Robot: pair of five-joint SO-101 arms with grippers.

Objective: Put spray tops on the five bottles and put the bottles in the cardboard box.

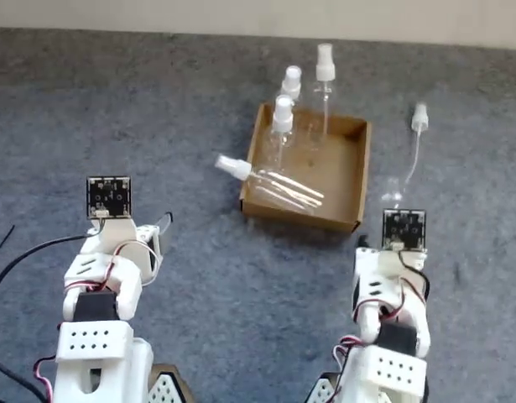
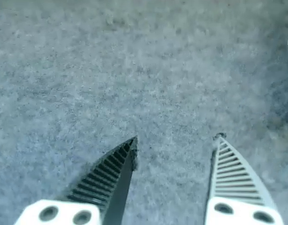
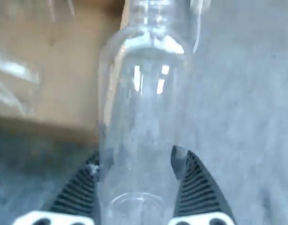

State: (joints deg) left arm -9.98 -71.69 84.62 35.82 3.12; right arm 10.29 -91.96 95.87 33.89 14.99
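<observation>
The right gripper (image 3: 136, 160) is clamped on a clear bottle (image 3: 139, 93) near its base, just beside the cardboard box (image 1: 361, 180) and outside it. The left gripper (image 2: 176, 140) hangs spread apart over grey carpet (image 2: 87, 70) — well apart from the box.

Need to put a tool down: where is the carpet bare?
Free: grey carpet left of the brown cardboard box, ahead of the left gripper; also between the arms. Crowded: the box, and the clear plastic bottle beside it.
</observation>
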